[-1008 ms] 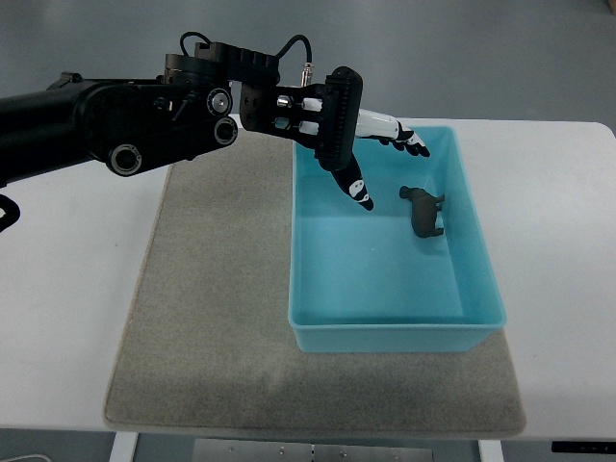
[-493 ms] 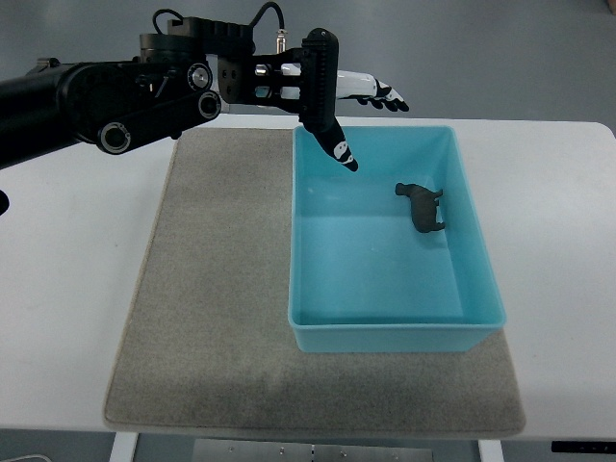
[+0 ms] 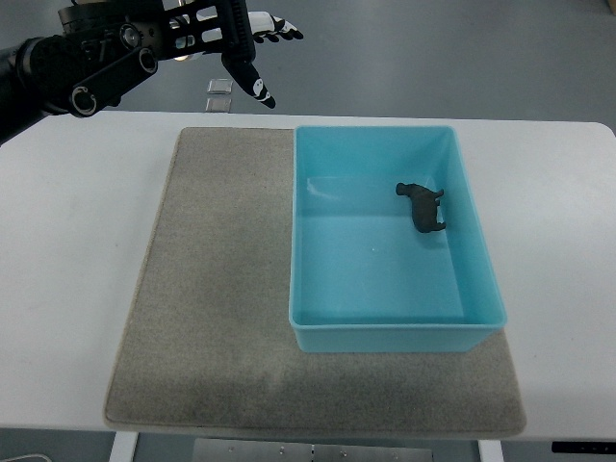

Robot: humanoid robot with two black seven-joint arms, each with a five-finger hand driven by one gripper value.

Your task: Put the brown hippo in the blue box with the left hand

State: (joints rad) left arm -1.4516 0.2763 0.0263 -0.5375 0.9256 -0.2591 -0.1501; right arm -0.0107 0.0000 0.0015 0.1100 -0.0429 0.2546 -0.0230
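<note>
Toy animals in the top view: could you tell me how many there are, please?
1. The brown hippo lies inside the blue box, near its right wall toward the far end. Nothing appears hidden.

The blue box (image 3: 390,327) looks like smooth moulded plastic with a soft sheen on its floor. The brown hippo (image 3: 422,206) is dark and matt, perhaps hard plastic, though it shows too small to be sure. The grey mat (image 3: 212,289) is rough, felt-like cloth. The white table (image 3: 67,241) is smooth and matt.
</note>
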